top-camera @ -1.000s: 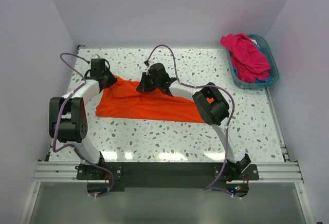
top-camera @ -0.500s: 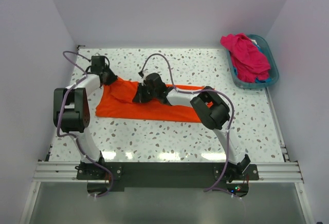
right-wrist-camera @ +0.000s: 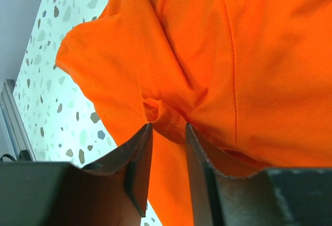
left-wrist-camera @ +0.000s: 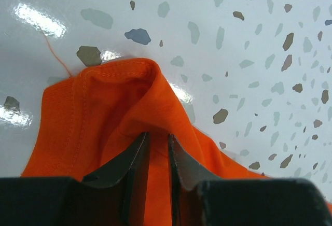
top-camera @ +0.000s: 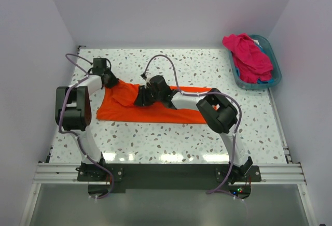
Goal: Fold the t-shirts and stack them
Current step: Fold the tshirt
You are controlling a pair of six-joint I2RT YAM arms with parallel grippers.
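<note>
The orange t-shirt (top-camera: pixel 155 111) is lying across the middle of the speckled table (top-camera: pixel 207 138). It is stretching left to right as a long band, flat on the right and wrinkled toward the left end. Both arms are reaching over it from the near edge.

The left gripper (top-camera: pixel 110 79) is sitting at the shirt's far-left corner. In the left wrist cam its fingers (left-wrist-camera: pixel 136 156) are squeezing a raised ridge of orange cloth btwn them, nearly touching each other, so it is grasping the shirt. Just beyond the tips the stitched hem is curling over onto the table, and a loose thread (left-wrist-camera: pixel 56 55) is trailing off it.

The right gripper (top-camera: pixel 141 97) is sitting further right along the shirt's far edge, near the left one but not touching it. In the right wrist cam its fingers (right-wrist-camera: pixel 139 158) are opening around a small bunched fold beside a seam (the gap is a bit wider than on the left, w/ cloth still in it). The fabric around the fold is pulling up into creases, w/ bare table showing at the lower left.

The magenta t-shirt (top-camera: pixel 249 55) is lying heaped in the teal basket (top-camera: pixel 276 70) at the far-right corner, hanging over the rim. A bit of blue fabric (top-camera: pixel 265 81) is peeking out under it on the near side. That pile is sitting well apart from the orange shirt and from both arms.
</note>
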